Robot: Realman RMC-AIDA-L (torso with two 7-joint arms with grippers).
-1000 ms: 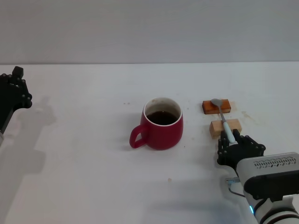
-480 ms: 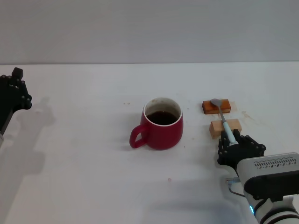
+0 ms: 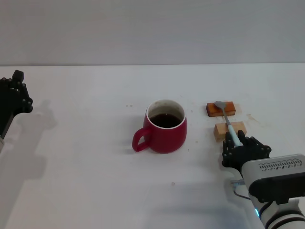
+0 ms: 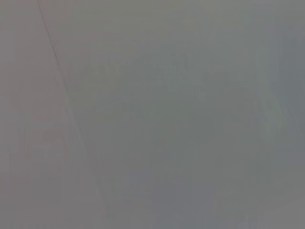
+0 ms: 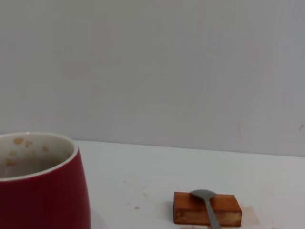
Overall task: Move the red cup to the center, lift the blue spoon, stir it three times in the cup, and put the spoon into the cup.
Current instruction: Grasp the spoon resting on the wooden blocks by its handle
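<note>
The cup [image 3: 165, 125] sits near the middle of the desk [image 3: 95, 181], handle toward the robot's left, dark liquid inside, so the centering looks done and the spoon pickup is the step in hand. The spoon [image 3: 226, 120] lies bridged across 2 wooden blocks [image 3: 221, 109], bowl on the far block, pale blue handle running back over the near block toward the robot. The right tool [image 3: 237, 145] is down at that handle end, its dark fingers [image 3: 252, 151] bunched around the tip; whether they pinch the handle, I cannot tell. The left tool [image 3: 13, 98] hangs at the far left edge, well apart from everything, fingers not readable.

To do this well: grip the handle firmly near its end, rise straight up so the bowl clears the far block without dragging it, and keep the spoon level. Then swing left toward the cup, staying above the rim before dipping.
</note>
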